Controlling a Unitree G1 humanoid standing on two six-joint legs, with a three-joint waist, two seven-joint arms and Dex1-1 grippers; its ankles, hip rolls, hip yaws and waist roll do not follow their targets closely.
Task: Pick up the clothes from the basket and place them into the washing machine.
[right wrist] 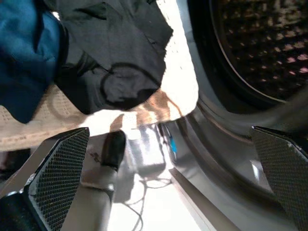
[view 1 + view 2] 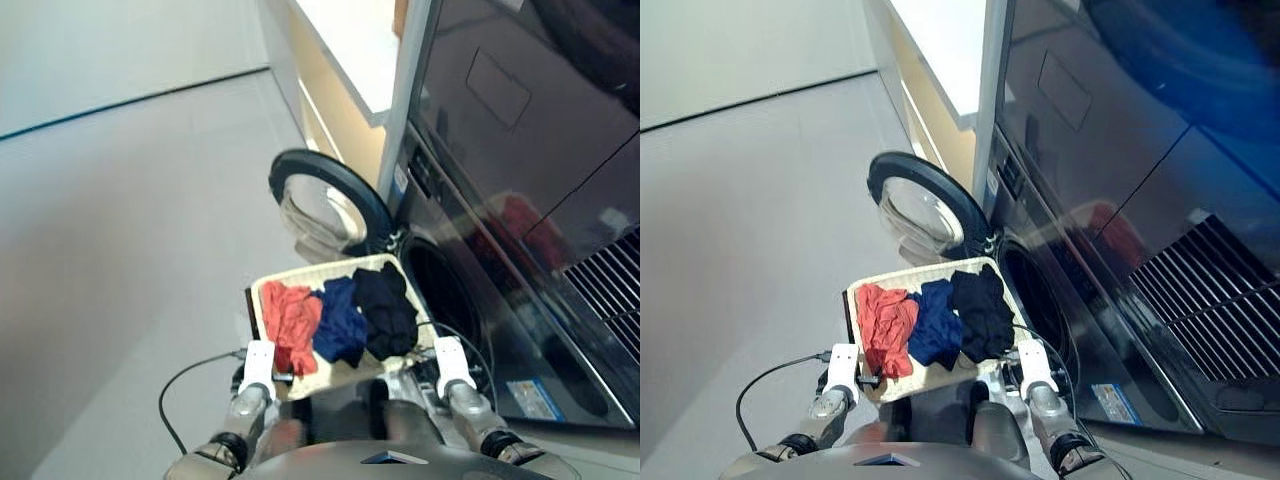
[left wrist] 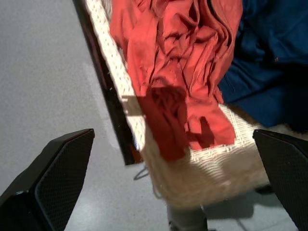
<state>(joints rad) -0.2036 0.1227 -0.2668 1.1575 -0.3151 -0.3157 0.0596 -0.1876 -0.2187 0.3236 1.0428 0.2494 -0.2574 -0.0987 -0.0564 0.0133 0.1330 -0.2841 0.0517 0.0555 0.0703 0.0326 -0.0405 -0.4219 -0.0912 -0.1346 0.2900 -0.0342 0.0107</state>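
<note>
A: Where are the clothes seen?

B: All three are laid side by side in the basket (image 2: 268, 292). The orange-red garment (image 2: 290, 322) is spread along the basket's left edge, the navy garment (image 2: 339, 322) is bunched in the middle, and the black garment (image 2: 385, 310) is heaped toward the right edge. Each is touched by its neighbour; a flap of the orange-red one is draped over the near rim.

A: And the basket itself?

B: It is set just in front of the washing machine (image 2: 520, 340), its far right corner beside the drum hole (image 2: 445, 295). What it stands on is hidden, and its near edge is partly covered by the arms.

A: How are the hands held?

B: The left hand (image 3: 168, 192) is spread wide and empty, poised at the near left corner, over the orange-red flap. The right hand (image 1: 168, 187) is likewise spread and empty, at the near right corner, between the black garment and the drum.

A: What else can be made out?

B: The porthole door (image 2: 325, 205) is swung open beyond the basket. A black cable (image 2: 185, 385) is trailed over the grey floor (image 2: 120, 220). The machine's upper part is cut off and lost in reflections.
</note>
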